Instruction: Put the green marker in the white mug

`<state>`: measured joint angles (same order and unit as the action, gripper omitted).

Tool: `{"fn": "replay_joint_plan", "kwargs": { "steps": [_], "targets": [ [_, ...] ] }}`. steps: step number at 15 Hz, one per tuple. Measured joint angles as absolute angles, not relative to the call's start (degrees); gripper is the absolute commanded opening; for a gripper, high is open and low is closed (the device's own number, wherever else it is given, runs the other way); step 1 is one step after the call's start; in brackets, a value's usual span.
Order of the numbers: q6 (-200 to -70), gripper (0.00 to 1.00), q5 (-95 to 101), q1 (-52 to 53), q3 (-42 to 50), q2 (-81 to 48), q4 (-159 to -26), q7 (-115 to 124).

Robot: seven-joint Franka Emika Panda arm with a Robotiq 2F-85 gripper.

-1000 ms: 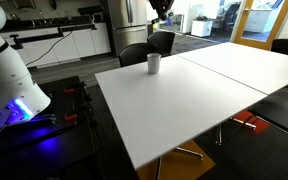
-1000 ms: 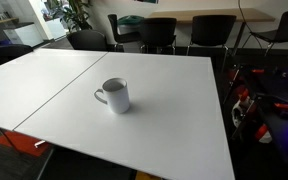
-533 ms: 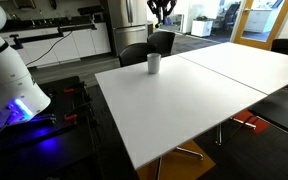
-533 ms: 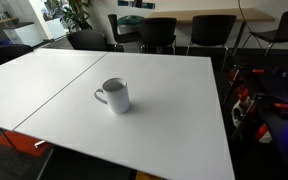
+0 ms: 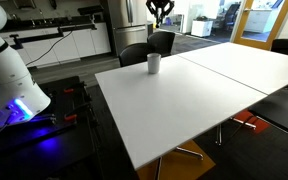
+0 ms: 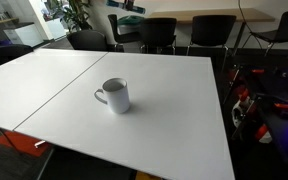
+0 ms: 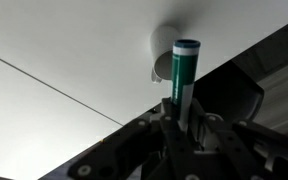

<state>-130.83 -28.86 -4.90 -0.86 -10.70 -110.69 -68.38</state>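
The white mug (image 5: 154,63) stands near the far edge of the white table (image 5: 184,95); it also shows in the other exterior view (image 6: 114,95), handle to its left. My gripper (image 5: 161,14) hangs high above the mug at the top of an exterior view. In the wrist view the gripper (image 7: 177,112) is shut on the green marker (image 7: 183,70), which sticks out from the jaws. The mug (image 7: 165,55) lies far below, partly hidden behind the marker's tip.
Black chairs (image 6: 159,32) stand along the table's far side, one (image 5: 149,48) close behind the mug. The robot base (image 5: 6,75) is at the left. A seam (image 6: 49,95) splits the two tabletops. Red-handled gear (image 6: 246,108) lies on the robot's stand.
The gripper has shifted slightly at the top of the exterior view. The mug and table have not moved.
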Motion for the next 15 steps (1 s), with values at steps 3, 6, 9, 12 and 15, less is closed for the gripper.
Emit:
{"fn": "replay_joint_plan", "kwargs": {
  "steps": [3,6,9,12,15],
  "targets": [
    [-130.83,0.05,-28.85,-4.99,-0.81,-10.7,-110.69,-68.38],
    [-131.76,0.05,-30.44,-5.02,-0.96,-11.04,-110.7,-70.71],
    [-133.64,0.05,-35.63,-5.32,-1.64,-12.72,-110.69,-79.29],
    [-134.28,0.05,-43.32,-6.33,-3.33,-15.22,-110.39,-92.62],
    [-133.81,0.05,-51.14,-7.11,-4.66,-17.51,-109.7,-105.81]
  ]
}}
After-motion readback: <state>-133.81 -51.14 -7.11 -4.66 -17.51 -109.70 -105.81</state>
